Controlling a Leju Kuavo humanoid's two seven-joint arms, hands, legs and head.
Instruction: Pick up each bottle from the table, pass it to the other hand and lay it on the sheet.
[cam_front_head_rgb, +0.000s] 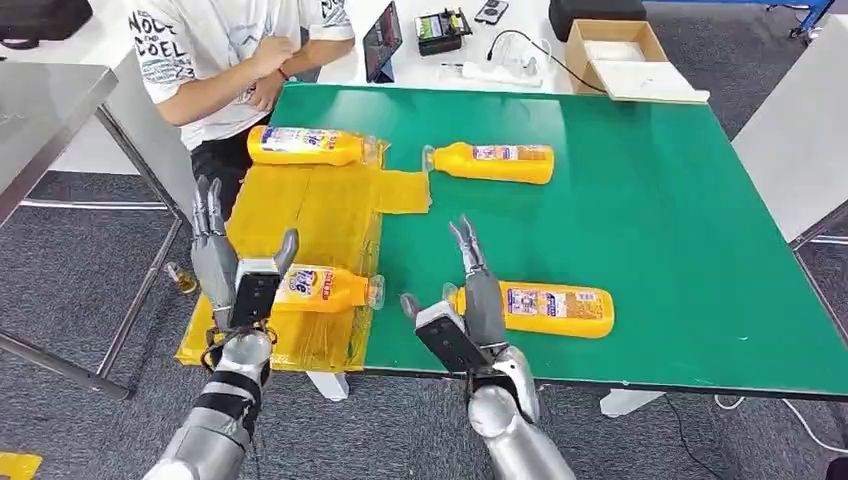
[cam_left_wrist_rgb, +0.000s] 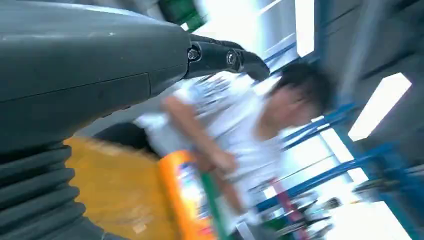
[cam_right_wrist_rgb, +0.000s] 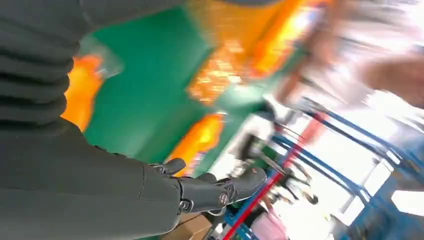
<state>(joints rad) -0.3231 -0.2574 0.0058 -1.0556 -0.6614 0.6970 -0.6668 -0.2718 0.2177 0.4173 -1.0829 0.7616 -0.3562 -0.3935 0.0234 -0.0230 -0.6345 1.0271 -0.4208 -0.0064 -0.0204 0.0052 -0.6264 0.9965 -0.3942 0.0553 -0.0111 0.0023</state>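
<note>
Two bottles were seen already lying on the yellow sheet (cam_front_head_rgb: 300, 215): the far sheet bottle (cam_front_head_rgb: 308, 146) near the seated person (cam_front_head_rgb: 235, 50), and the near sheet bottle (cam_front_head_rgb: 325, 289) close to the front edge. Two were left on the bare green surface (cam_front_head_rgb: 650, 220): the far surface bottle (cam_front_head_rgb: 495, 162), just beside the sheet's corner, and the near surface bottle (cam_front_head_rgb: 550, 309) at the front. The task was judged to be about half done, with two pick-ups, hand-overs and placements remaining.

The left hand (cam_front_head_rgb: 222, 262) was raised over the sheet's front part, just beside the near sheet bottle, fingers straight and apart, nothing held. The right hand (cam_front_head_rgb: 468, 300) was held upright at the cap end of the near surface bottle, fingers extended and empty; whether it touched the bottle could not be told. That bottle was judged the likely next pick.
</note>
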